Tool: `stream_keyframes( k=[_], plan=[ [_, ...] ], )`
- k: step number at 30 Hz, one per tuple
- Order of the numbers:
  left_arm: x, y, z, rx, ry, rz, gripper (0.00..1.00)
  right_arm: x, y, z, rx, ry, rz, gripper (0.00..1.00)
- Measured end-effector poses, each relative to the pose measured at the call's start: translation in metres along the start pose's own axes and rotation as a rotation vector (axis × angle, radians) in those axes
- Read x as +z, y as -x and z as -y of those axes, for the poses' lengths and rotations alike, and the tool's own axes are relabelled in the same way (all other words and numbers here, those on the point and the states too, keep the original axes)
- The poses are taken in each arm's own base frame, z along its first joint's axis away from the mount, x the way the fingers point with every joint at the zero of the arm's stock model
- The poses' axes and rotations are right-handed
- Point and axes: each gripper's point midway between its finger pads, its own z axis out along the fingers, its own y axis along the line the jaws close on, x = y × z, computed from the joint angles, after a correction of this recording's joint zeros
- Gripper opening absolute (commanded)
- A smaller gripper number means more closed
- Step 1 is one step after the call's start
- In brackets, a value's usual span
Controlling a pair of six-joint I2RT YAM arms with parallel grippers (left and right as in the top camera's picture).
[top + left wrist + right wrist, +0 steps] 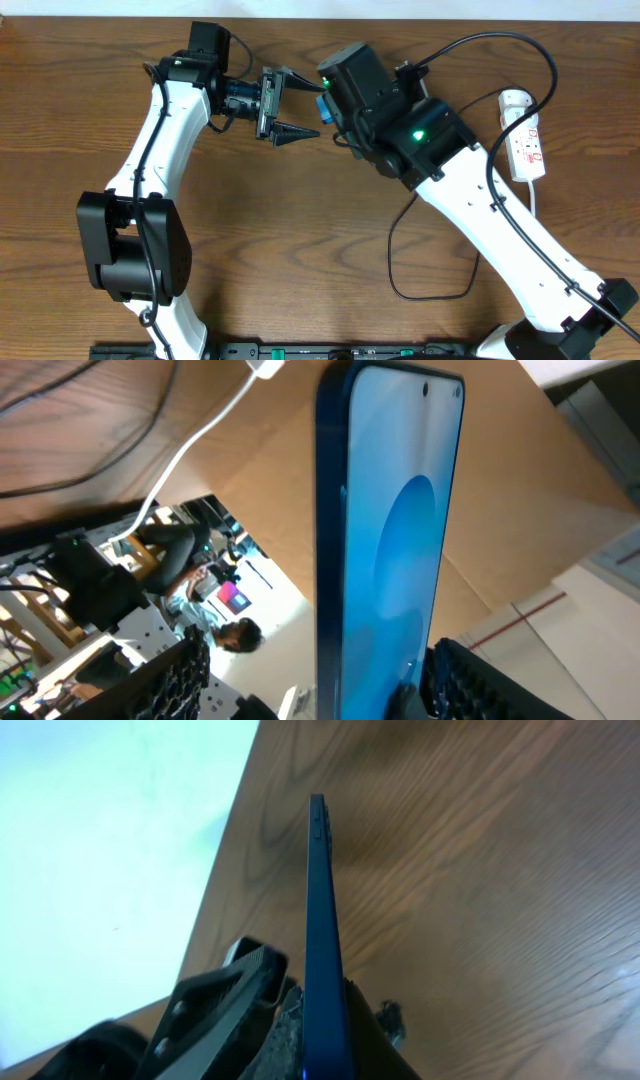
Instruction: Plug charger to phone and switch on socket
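slim dark-blue-rimmed smartphone with a blue screen [390, 540] stands on edge, raised near 12 o'clock. narrow white power strip [527, 145] lies flat at 2 o'clock. thin black charger cable [391, 255] loops around 4 o'clock.

top-down overhead, 2 close wrist views (sharing phone [390, 540])

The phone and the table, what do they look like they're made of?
The phone: glossy glass front, judging by its smooth sheen, with a dark blue rim, likely metal or plastic. The table: brown wood or wood-look laminate, showing grain lines.
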Motion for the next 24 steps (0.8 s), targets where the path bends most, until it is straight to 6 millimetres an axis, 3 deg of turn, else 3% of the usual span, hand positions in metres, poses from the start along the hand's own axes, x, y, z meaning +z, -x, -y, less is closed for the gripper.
stream_keyframes(
  k=[8,14,24],
  plan=[
    [0.005,-0.013,0.004,-0.007,-0.019,-0.071,0.6,-0.001,-0.01,-0.001,0.043,0.003,-0.033,0.01],
    [0.006,-0.019,0.006,-0.009,-0.028,-0.101,0.45,-0.002,-0.016,0.0,0.088,-0.003,-0.069,0.01],
    [0.006,-0.017,0.005,-0.01,-0.023,-0.09,0.36,-0.002,-0.018,0.0,0.123,-0.006,-0.083,0.01]
  ],
)
